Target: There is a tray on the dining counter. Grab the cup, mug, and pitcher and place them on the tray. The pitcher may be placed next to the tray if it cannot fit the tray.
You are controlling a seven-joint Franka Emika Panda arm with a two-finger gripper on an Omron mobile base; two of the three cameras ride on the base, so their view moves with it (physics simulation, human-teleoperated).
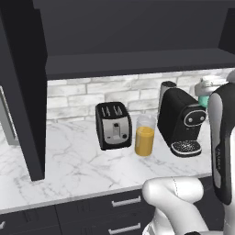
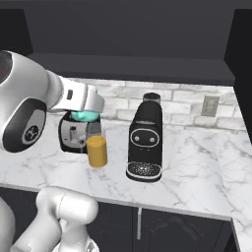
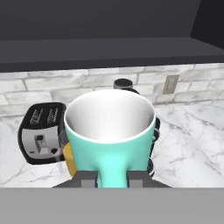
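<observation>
My gripper [image 3: 112, 178] is shut on the teal mug [image 3: 109, 135], whose white inside faces the hand camera; the fingers [image 3: 89, 179] clamp its side. The held mug [image 2: 84, 116] hangs in the air above the worktop, nearer to me than the pitcher [image 2: 97, 147]. At the right edge of the left base view, the mug [image 1: 203, 100] shows beside my arm. The clear pitcher [image 1: 144, 136] with orange juice stands on the marble worktop between toaster and coffee machine, and its orange [image 3: 68, 159] peeks from behind the mug. The tray, the dining counter and the cup are out of view.
A black toaster [image 1: 113, 125] stands left of the pitcher and a black coffee machine [image 1: 181, 121] right of it. Dark upper cabinets [image 1: 137, 32] overhang the marble worktop [image 1: 69, 170], which is backed by white brick. A tall dark panel [image 1: 23, 92] stands at the left.
</observation>
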